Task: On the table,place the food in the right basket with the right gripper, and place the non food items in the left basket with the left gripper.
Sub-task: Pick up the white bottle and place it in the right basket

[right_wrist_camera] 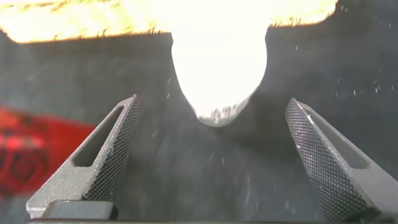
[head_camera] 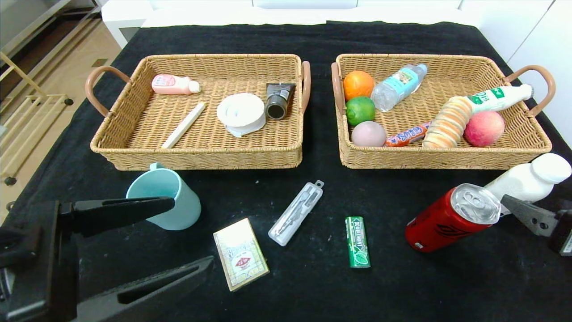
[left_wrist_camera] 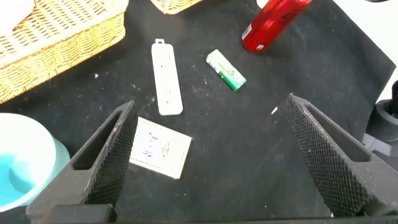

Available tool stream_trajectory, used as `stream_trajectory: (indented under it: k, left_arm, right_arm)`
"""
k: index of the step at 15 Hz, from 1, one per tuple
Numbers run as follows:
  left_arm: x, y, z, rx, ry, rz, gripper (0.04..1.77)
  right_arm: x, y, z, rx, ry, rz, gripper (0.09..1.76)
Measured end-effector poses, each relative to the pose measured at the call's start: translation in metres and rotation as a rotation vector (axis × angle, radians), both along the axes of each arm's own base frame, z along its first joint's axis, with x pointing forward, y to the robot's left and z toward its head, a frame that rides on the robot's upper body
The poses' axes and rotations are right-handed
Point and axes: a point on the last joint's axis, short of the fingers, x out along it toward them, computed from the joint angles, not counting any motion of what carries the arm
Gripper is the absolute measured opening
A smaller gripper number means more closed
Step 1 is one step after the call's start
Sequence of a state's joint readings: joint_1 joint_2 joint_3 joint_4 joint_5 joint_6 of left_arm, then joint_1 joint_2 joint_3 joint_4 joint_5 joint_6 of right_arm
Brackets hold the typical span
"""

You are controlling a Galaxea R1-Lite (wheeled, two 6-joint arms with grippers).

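Right pincer (head_camera: 534, 219) half cut off beside white bottle (head_camera: 532, 179).

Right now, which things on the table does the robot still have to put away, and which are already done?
Still to sort: cup, card box, clear case, gum, red can, white bottle.

Already done: tape roll, tube, pink bottle in the left basket; fruit, snacks, drinks in the right basket.

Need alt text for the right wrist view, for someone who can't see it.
The open right hand frames a white bottle standing on the black tablecloth, its base showing in the gap between the fingers, untouched. A red can lies to one side, and a wicker basket's wall runs behind.
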State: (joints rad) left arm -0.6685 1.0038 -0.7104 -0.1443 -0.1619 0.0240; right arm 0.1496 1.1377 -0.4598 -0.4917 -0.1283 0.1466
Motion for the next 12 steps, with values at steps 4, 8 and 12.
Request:
stream_trajectory:
  k: [4,8,12]
  left_arm:
    - [-0.001,0.001,0.001,-0.004,-0.007,0.001,1.72]
    - [-0.002,0.002,0.002,-0.002,-0.013,0.003,1.72]
    - [-0.002,0.002,0.002,-0.002,-0.014,0.004,1.72]
  right_arm:
    - [0.017,0.000,-0.005,0.004,-0.044,-0.016,1.71]
    - [0.032,-0.003,-0.008,0.007,-0.118,-0.037,1.71]
    - [0.037,-0.003,-0.014,0.006,-0.109,-0.042,1.71]
